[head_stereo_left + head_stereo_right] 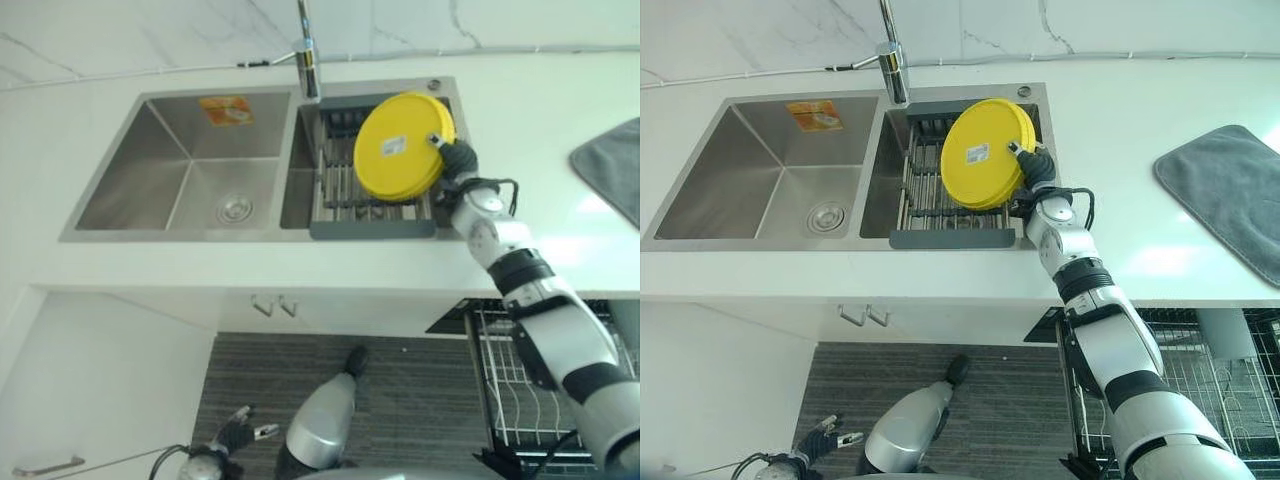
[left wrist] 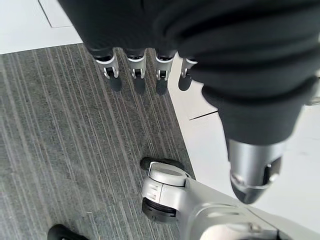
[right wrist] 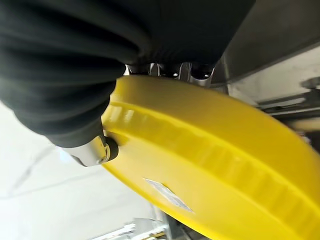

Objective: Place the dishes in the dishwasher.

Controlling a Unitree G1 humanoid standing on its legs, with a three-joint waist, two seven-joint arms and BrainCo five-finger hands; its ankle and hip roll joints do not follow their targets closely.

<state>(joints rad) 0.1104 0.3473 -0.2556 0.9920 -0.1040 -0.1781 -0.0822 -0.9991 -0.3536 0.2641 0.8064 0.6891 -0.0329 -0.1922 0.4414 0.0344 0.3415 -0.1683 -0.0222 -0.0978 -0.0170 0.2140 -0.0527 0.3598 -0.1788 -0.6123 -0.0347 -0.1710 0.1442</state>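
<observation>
A round yellow plate [image 1: 400, 145] with a small sticker on its face stands tilted on edge over the dish rack [image 1: 370, 230] in the sink's right basin. My right hand [image 1: 455, 158] grips the plate's right rim: the thumb [image 3: 97, 150] presses on the face and the fingers [image 3: 172, 70] curl behind the rim. The plate [image 3: 210, 165] shows close up in the right wrist view. My left hand [image 1: 232, 435] hangs low by the floor, and its fingers [image 2: 135, 75] are straight and hold nothing.
The left basin [image 1: 190, 160] of the steel sink lies beside the rack, with a faucet [image 1: 308, 60] behind it. A grey mat [image 1: 1230, 190] lies on the white counter at the right. The dishwasher's wire rack [image 1: 1200, 370] is pulled out below the counter, at the lower right.
</observation>
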